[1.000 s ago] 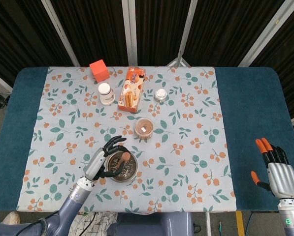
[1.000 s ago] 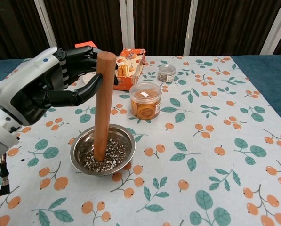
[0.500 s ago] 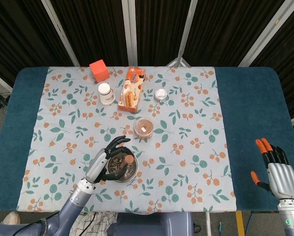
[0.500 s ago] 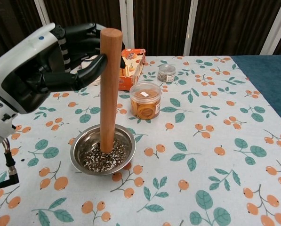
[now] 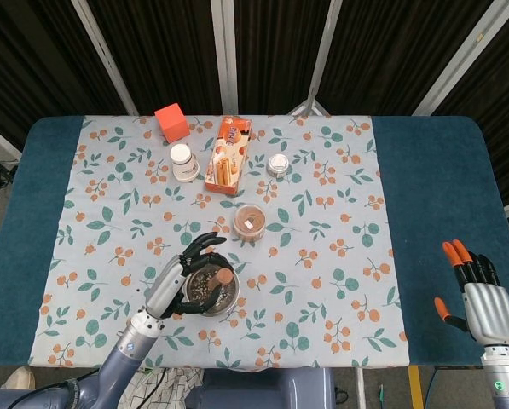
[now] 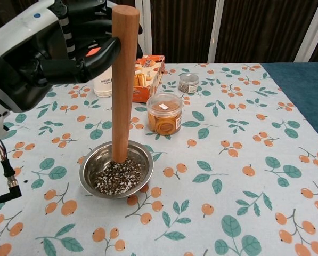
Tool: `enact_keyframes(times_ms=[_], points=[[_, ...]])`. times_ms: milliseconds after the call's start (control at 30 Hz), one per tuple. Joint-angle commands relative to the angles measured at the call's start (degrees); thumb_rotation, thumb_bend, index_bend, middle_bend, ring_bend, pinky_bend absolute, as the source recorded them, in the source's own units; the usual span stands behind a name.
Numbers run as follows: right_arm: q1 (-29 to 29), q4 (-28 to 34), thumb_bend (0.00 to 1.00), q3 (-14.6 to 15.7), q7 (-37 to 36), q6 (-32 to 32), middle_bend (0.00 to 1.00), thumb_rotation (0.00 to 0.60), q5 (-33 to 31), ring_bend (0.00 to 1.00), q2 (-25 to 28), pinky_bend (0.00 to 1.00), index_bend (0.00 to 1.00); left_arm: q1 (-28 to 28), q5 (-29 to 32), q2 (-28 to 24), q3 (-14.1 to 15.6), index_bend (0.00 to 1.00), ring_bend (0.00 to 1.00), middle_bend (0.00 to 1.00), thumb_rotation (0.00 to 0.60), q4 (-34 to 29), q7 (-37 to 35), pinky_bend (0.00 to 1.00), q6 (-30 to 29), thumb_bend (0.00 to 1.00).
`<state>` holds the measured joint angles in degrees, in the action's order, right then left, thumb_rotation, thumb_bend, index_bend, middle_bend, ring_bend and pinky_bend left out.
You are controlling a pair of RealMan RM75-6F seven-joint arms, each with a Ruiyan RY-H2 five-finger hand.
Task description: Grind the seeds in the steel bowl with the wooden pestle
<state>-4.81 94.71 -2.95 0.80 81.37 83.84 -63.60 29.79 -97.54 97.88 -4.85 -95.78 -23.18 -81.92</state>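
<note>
Now left hand (image 6: 44,45) grips wooden pestle (image 6: 123,80); tip in steel bowl (image 6: 92,165).

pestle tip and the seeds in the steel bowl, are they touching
Not touching. In the chest view the wooden pestle, held upright by the left hand, has its lower end raised above the seeds inside the steel bowl.

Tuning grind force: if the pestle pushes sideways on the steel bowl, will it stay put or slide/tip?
The steel bowl looks thin, shallow and smooth, resting on a cloth, so it probably slides fairly easily. Only the left hand works, holding the wooden pestle; nothing steadies the bowl. The pestle is lifted off the seeds now; if it presses off-centre, the bowl may rock or tip slightly.
</note>
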Motion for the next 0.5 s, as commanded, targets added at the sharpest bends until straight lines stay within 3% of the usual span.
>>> enact_keyframes(times_ms=[33,200,500], points=[[0.0,0.0,0.37,0.0,-0.1,0.0,0.0,0.6,-0.1,0.0,0.0,0.0,0.0,0.1,-0.1,-0.5,-0.5,0.67,0.16,0.65,0.6,0.2,1.4,0.1,0.0,0.72],[0.1,0.0,0.37,0.0,-0.1,0.2,0.0,0.6,-0.1,0.0,0.1,0.0,0.0,0.7,-1.2,-4.0,-2.2,0.67,0.16,0.65,0.6,0.8,8.8,0.1,0.2,0.72],[0.1,0.1,0.37,0.0,-0.1,0.2,0.0,0.6,0.0,0.0,0.1,0.0,0.0,0.3,3.1,-18.1,-4.3,0.67,0.16,0.65,0.6,-0.6,25.4,0.1,5.6,0.72]])
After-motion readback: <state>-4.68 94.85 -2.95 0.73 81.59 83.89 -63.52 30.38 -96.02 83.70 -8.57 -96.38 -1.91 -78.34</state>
